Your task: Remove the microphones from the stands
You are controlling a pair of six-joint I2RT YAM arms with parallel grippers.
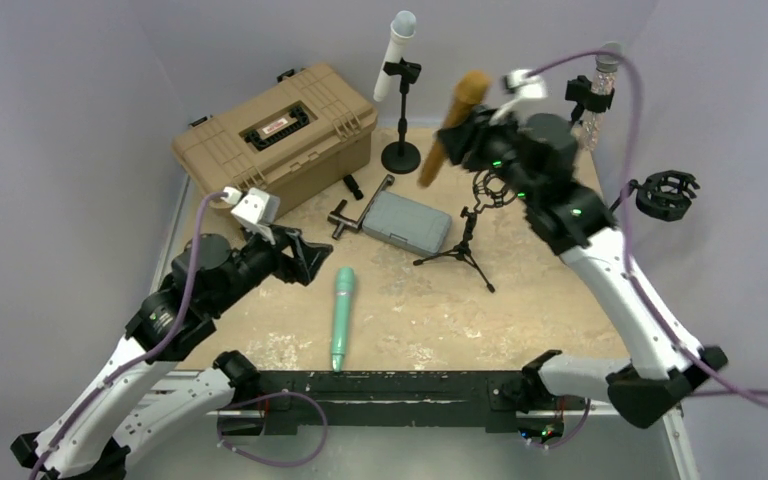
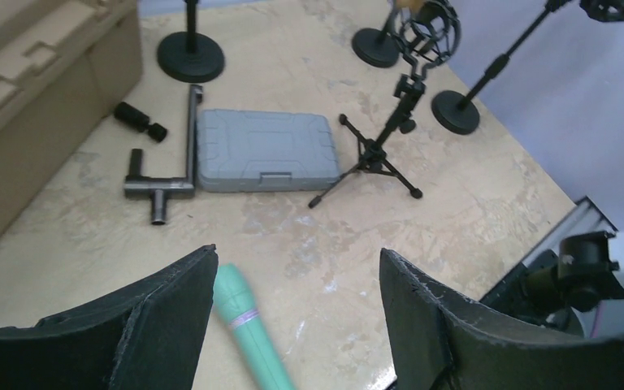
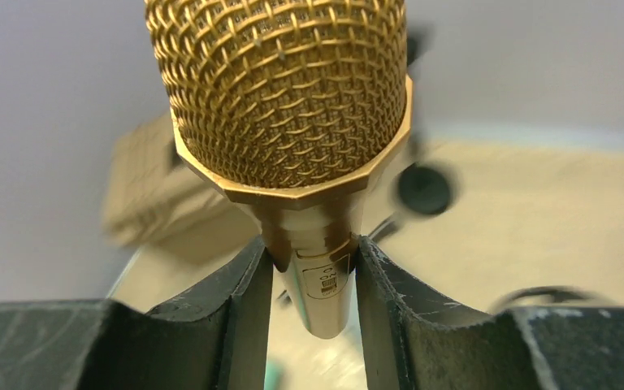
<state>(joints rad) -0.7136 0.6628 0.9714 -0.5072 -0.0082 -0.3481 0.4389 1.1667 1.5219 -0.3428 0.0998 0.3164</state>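
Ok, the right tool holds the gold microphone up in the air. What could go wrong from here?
1. The right tool pinches the gold microphone on its smooth neck just under the head, and the microphone is tilted, so it may slip or rotate in the grip.
2. Its lower end is near the shock mount of the tripod stand; a sideways swing could catch the mount and tip the stand.

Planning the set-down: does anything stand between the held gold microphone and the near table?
Yes. The tripod stand and grey case lie between the gold microphone, gripped in the right end effector, and the near table.
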